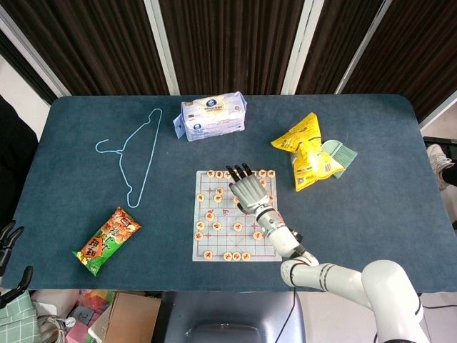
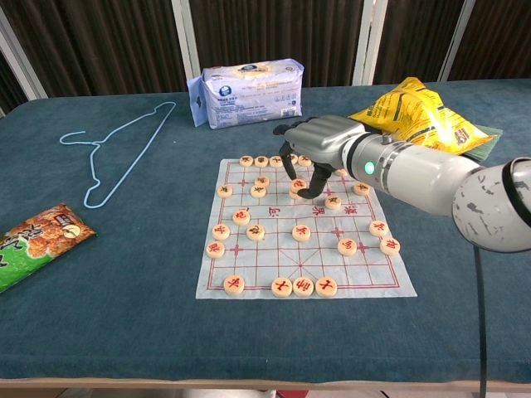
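While over the board (image 2: 249,274), right hand (image 2: 314,149) touches a piece (image 2: 299,186).

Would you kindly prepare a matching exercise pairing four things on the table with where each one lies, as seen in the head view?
Things:
1. tissue pack
2. hanger
3. yellow bag
4. snack packet

Places:
A. near-left part of the table, by its front edge
B. right of the chess board, lying partly on a green brush
C. far side, just left of the middle
D. left of the chess board, between tissue pack and snack packet

Pairs: 1-C, 2-D, 3-B, 4-A
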{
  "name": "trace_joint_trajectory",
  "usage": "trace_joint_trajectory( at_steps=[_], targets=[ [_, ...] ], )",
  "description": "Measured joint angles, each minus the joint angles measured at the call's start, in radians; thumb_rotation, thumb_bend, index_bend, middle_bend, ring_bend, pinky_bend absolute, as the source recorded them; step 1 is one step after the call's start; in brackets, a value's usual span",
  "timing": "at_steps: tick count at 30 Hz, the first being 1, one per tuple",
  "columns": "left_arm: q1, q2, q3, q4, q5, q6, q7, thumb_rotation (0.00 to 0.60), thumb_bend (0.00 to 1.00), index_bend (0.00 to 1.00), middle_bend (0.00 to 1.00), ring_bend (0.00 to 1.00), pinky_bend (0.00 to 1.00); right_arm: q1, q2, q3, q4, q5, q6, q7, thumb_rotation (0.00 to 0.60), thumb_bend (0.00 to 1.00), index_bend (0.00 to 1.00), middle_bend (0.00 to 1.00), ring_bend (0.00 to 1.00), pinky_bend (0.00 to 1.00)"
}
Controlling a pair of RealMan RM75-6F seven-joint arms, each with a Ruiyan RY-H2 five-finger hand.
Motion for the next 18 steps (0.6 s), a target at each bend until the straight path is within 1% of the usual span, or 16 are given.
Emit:
trace_joint_trajectory(
  at_steps=[7, 11, 18],
  targets=[
    [0.001, 0.0, 0.0, 0.001, 0.0, 0.001, -0.002, 0.6, 0.44, 0.0, 0.0, 0.0, 0.05, 0.009, -0.011, -0.007, 0.018, 0.011, -0.005, 0.002, 0.6, 0.47, 0.62, 0.09, 0.0, 0.0],
    [0.0, 0.0, 0.0, 0.002, 0.0, 0.0, -0.003, 0.6, 0.44, 0.0, 0.0, 0.0, 0.05, 0.011, -0.012, -0.01, 0.017, 0.013, 0.003, -0.002, 0.6, 0.47, 0.57, 0.09, 0.0, 0.0],
    [0.001, 0.0, 0.001, 0.002, 0.003, 0.001, -0.003, 0.6, 0.44, 0.0, 0.0, 0.0, 0.05, 0.011, -0.003, -0.012, 0.002, 0.033, 0.006, -0.014, 0.6, 0.47, 0.54, 0.09, 0.0, 0.0]
  ],
)
